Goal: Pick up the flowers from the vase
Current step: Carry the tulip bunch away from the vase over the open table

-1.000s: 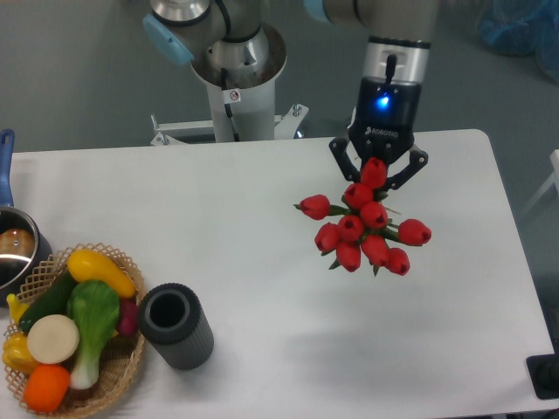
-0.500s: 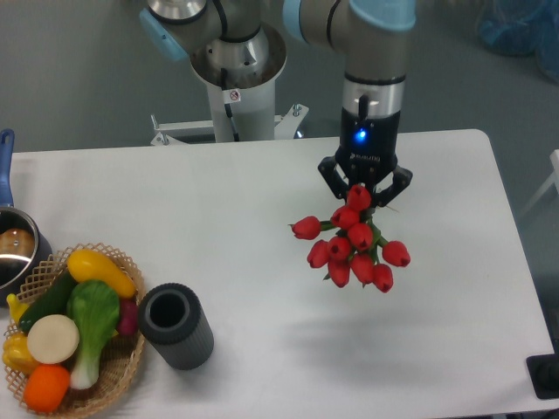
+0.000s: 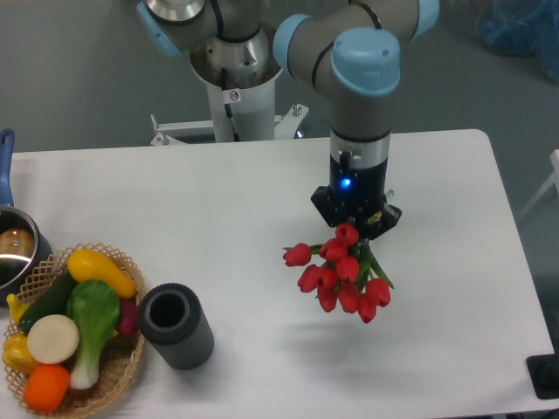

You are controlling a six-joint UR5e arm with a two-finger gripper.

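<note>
Gripper [image 3: 355,229] hangs over the table [image 3: 454,218], roughly centre-right of view, pointing down, blue light lit on its body. Fingers closed round the stems of the flowers [image 3: 339,275]; the topmost red bloom sits right at the fingertips, so exact finger gap can't be made out, but the bunch is clearly clamped & hanging from it.

Flowers: red tulip heads w/ green stems & leaves, fanned out below the gripper toward 6–7 o'clock, one bloom sticking out at 9 o'clock. Bunch is off the table, faint shadow under it on the white top.

Vase [image 3: 176,326]: dark grey ribbed cylinder, black mouth showing, nothing in it. Stands on the table well apart from the flowers, at abt 8 o'clock from them, lower left of view.

Basket [image 3: 125,371] just beside the vase at its 9 o'clock, looks to be touching it; holds veg – yellow, green, orange, pale round piece. Pot [image 3: 16,253] w/ blue handle at far left edge, at 11 o'clock from the basket.
</note>
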